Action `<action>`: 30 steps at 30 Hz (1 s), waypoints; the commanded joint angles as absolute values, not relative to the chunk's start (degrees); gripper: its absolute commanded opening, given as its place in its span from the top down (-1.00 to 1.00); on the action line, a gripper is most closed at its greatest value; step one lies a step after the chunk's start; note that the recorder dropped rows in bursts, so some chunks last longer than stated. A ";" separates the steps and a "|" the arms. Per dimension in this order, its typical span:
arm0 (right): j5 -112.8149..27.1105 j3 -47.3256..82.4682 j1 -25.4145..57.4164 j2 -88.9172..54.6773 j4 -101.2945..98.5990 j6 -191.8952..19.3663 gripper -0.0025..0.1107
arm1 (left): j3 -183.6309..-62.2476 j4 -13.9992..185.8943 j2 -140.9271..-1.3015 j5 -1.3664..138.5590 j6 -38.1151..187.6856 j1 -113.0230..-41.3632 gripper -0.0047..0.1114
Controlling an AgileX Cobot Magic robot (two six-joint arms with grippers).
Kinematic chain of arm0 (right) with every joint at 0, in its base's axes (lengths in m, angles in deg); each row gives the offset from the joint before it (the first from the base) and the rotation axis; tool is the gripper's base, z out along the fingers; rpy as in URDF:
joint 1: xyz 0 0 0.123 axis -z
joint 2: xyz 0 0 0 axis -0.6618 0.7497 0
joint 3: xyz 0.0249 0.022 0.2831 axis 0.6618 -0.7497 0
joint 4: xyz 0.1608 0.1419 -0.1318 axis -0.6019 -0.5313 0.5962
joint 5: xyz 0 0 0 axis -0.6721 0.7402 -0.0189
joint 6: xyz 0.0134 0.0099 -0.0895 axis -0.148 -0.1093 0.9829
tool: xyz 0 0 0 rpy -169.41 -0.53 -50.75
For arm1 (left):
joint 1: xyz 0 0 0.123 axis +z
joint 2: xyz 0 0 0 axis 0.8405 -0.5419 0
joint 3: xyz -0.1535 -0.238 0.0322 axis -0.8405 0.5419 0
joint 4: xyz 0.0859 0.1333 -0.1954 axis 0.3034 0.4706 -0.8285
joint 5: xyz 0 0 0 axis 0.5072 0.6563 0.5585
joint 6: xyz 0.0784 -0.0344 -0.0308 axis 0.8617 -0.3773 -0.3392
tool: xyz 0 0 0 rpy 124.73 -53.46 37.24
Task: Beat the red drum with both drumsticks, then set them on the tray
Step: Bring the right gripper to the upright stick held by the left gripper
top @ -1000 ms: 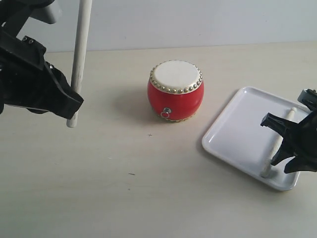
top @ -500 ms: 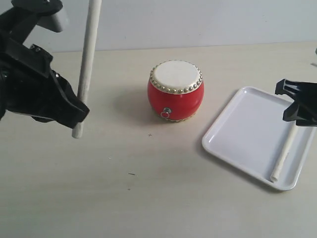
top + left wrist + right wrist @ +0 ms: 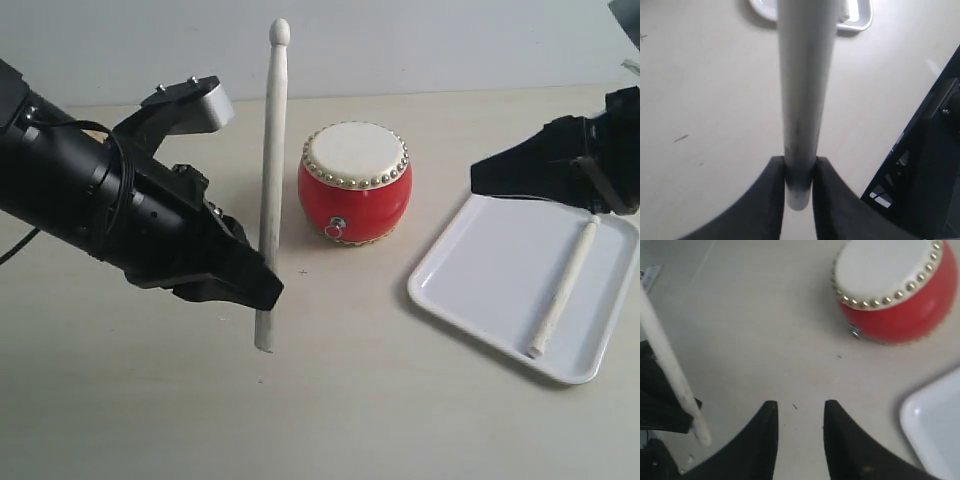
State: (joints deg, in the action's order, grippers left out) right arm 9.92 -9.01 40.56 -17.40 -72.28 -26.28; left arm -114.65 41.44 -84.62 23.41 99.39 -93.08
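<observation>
The red drum (image 3: 355, 185) (image 3: 900, 305) stands upright mid-table, its cream skin up. My left gripper (image 3: 262, 290) (image 3: 800, 170) is shut on one drumstick (image 3: 272, 150) (image 3: 805, 90) near its butt end. That stick stands nearly upright just left of the drum, its rounded tip up, apart from the drum. The other drumstick (image 3: 563, 290) lies loose in the white tray (image 3: 470, 270) at the right. My right gripper (image 3: 478, 180) (image 3: 800, 410) hovers open and empty above the tray's far edge, pointing toward the drum.
A pale tabletop (image 3: 380, 400) carries everything, with a light wall behind it. The tray's corner (image 3: 935, 425) and the held drumstick (image 3: 670, 370) show in the right wrist view. A dark frame (image 3: 920, 165) shows beside the table in the left wrist view.
My left arm has swung right with its drumstick, from the far left to just beside the drum. My right gripper has let go of the other drumstick in the tray and lifted away.
</observation>
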 commanded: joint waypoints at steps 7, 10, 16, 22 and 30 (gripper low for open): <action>5.50 -9.10 30.10 -15.05 -76.80 -16.58 0.06 | -110.60 25.87 -84.51 23.94 115.35 -93.08 0.92; 5.08 -9.10 28.03 -14.39 -77.90 -15.57 -0.03 | -110.60 25.99 -84.51 22.43 115.46 -93.08 0.92; 2.16 -9.10 23.25 -12.52 -83.40 -9.91 -0.08 | -110.60 26.12 -84.62 22.43 115.68 -93.08 0.92; 0.69 -8.12 19.48 -10.03 -87.00 -7.41 -0.08 | -110.60 26.22 -84.62 22.30 117.58 -93.08 0.92; 1.76 -4.00 17.13 -7.48 -87.91 -7.17 -0.08 | -110.60 26.35 -84.62 22.43 118.50 -93.08 0.92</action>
State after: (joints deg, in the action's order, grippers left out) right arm 0.77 -5.26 17.33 -8.00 -86.75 -8.01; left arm -110.94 26.96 -84.63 22.70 117.91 -93.08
